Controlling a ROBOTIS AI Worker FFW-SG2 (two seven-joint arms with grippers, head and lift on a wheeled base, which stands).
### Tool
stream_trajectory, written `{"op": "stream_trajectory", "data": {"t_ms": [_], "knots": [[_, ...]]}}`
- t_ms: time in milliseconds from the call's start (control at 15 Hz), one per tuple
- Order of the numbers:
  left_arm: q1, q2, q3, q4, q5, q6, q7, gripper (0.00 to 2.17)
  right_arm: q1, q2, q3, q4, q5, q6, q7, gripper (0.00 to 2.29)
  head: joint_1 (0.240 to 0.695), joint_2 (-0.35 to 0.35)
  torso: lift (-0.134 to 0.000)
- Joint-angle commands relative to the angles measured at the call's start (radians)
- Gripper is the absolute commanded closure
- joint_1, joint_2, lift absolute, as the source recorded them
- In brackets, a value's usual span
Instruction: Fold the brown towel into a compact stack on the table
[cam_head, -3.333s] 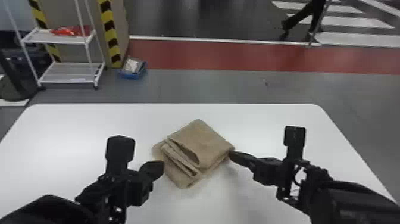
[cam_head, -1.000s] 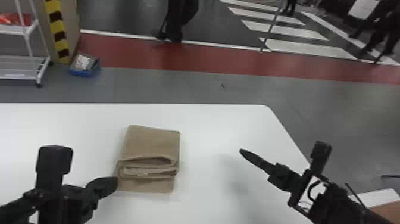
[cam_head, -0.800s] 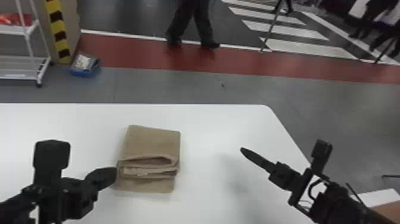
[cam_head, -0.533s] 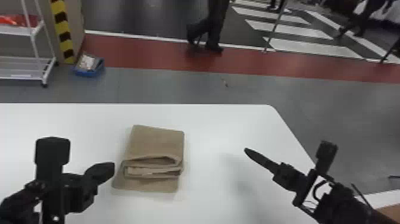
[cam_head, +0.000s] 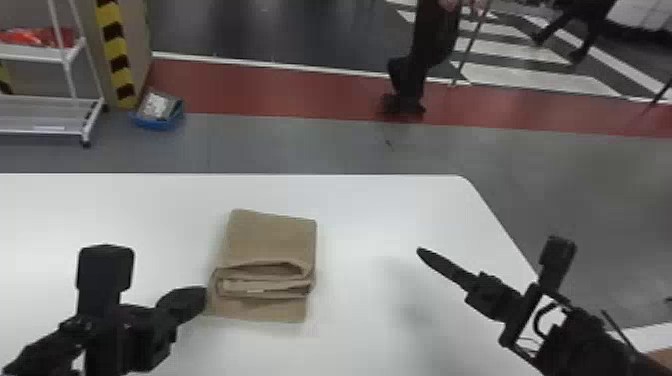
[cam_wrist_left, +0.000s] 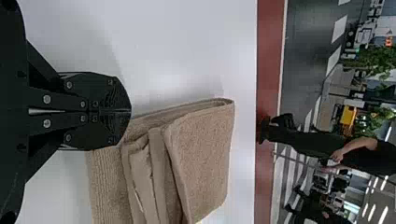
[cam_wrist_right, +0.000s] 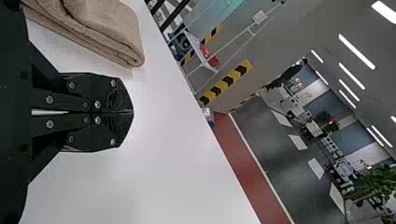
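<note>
Your brown towel (cam_head: 272, 240) lies folded on white table (cam_head: 370, 215), lower left of centre in head view; your left gripper (cam_head: 199, 297), lower left, has fingers closed together at towel's left edge; your right gripper (cam_head: 423, 253), lower right, also closed, well apart from towel.
</note>
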Motion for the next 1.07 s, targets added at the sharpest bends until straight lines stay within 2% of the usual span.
{"op": "stream_trajectory", "data": {"t_ms": [0, 133, 333, 400, 533, 600, 733, 867, 1000], "knots": [[0.019, -0.003, -0.024, -0.027, 0.023, 0.014, -0.010, 1.85, 0.000, 0.000, -0.004, 0.000, -0.002, 0.002, 0.001, 1.95, 0.695, -0.277, -0.125], [0.022, -0.003, -0.057, -0.039, 0.017, 0.023, -0.009, 1.85, 0.000, 0.000, -0.006, 0.001, -0.006, 0.002, 0.001, 1.95, 0.695, -0.298, -0.125], [0.036, 0.003, -0.036, -0.076, 0.030, 0.039, -0.010, 1.85, 0.003, 0.000, -0.009, 0.000, -0.011, 0.005, -0.002, 1.94, 0.695, -0.332, -0.125], [0.038, 0.003, -0.027, -0.099, 0.027, 0.036, 0.003, 1.84, 0.003, 0.002, -0.006, -0.002, -0.026, 0.015, -0.016, 1.75, 0.695, -0.333, -0.125], [0.039, 0.003, -0.004, -0.130, 0.003, 0.005, 0.082, 1.65, 0.002, 0.006, 0.003, -0.008, -0.026, 0.012, -0.026, 1.11, 0.695, -0.320, -0.125], [0.039, 0.005, 0.009, -0.142, -0.019, -0.007, 0.103, 1.64, 0.002, 0.006, 0.017, -0.017, -0.008, 0.005, -0.026, 1.03, 0.695, -0.304, -0.125], [0.027, 0.022, 0.051, -0.142, -0.023, -0.084, 0.134, 1.61, 0.000, 0.008, 0.039, -0.046, 0.026, -0.001, -0.037, 1.03, 0.695, -0.263, -0.125], [-0.016, 0.028, 0.059, -0.098, -0.051, -0.158, 0.164, 1.12, 0.000, 0.009, 0.049, -0.092, 0.063, -0.034, -0.039, 0.98, 0.695, -0.221, -0.125], [-0.048, 0.025, 0.059, -0.074, -0.055, -0.176, 0.178, 0.09, 0.017, 0.014, 0.075, -0.158, 0.127, -0.093, -0.062, 0.36, 0.695, -0.180, -0.125]]}}
